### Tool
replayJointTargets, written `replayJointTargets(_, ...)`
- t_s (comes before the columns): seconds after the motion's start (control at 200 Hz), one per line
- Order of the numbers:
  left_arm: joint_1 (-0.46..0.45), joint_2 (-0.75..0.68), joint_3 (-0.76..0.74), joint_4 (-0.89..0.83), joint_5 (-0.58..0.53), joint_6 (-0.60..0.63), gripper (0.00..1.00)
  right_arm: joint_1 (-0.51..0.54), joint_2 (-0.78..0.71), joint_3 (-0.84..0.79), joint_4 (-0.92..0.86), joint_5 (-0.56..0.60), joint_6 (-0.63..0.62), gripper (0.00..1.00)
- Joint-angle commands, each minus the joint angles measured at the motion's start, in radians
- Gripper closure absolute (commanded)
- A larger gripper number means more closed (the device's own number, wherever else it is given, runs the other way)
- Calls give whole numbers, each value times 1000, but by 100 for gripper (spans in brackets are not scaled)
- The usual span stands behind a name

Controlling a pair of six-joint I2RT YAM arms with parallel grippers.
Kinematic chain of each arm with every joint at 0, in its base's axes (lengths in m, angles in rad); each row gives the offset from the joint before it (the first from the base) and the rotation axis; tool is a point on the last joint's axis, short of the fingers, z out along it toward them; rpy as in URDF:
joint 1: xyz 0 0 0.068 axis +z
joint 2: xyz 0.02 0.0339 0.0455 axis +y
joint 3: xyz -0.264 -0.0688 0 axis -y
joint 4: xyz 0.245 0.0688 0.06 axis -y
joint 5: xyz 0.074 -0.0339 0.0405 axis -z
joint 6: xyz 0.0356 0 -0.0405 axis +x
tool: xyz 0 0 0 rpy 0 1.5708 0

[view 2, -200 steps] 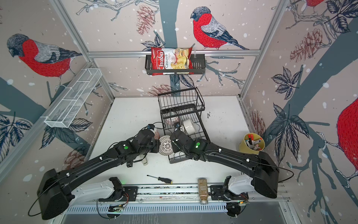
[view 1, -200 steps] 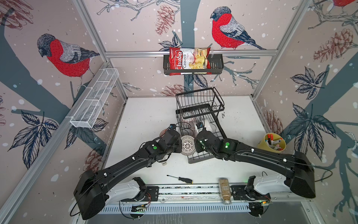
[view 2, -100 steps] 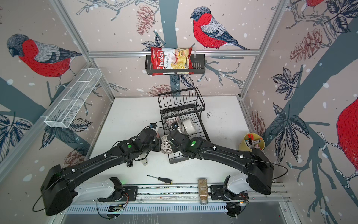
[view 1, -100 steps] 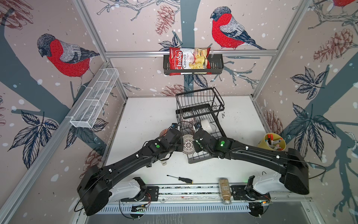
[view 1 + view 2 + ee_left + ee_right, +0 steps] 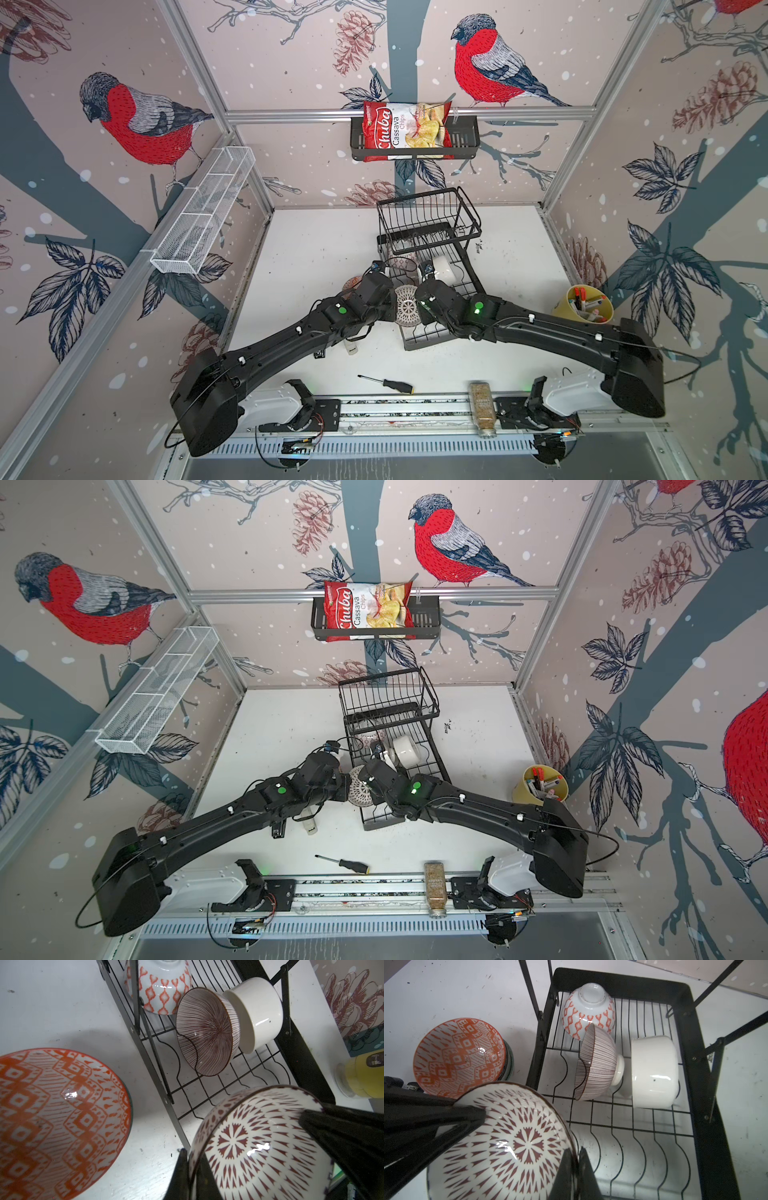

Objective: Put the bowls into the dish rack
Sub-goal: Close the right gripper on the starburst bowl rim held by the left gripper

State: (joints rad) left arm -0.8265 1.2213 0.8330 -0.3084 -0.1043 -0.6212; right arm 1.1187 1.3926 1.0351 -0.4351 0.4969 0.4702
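at rack point(image 5: 618, 982), right tool point(image 5: 575, 1150) newly clenched on patterned bowl point(image 5: 519, 1142); left tool point(image 5: 191, 1155) grip unclear.

A patterned bowl point(image 5: 360, 787) is on edge between left arm point(image 5: 232, 814) and right arm point(image 5: 478, 807), by the dish rack point(image 5: 382, 823)

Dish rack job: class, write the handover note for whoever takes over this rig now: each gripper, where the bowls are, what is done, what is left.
Right gripper: shut on the rim of the starburst bowl, held over the near end of the dish rack.
Left gripper: straddles the opposite rim; gripping or loose, cannot tell.
Done: three bowls in the lower tier: orange-diamond bowl upside down, striped bowl on edge, white bowl on its side.
Left: slot the starburst bowl, then the orange zigzag bowl, atop at least one more bowl on the table beside the rack.
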Motion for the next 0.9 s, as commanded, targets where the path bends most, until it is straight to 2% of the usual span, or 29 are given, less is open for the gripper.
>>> replayJointTargets(0.0,-2,6,19,80,22,11,68,0,-20,3,-23,126,-7,100)
replayJointTargets(0.135,-2,15,30,98,28,27,52,0,-36,10,-48,170,-11,100)
replayJointTargets(0.225,-1,20,34,116,28,38,52,-1,-43,8,-64,192,-11,100)
replayJointTargets(0.42,-1,22,38,122,16,43,41,-8,-55,14,-138,255,14,100)
replayJointTargets(0.67,0,55,26,103,-3,60,27,-72,-114,-17,-238,325,59,100)
replayJointTargets(0.895,-2,148,56,20,-9,52,25,-161,-202,-70,-263,339,87,100)
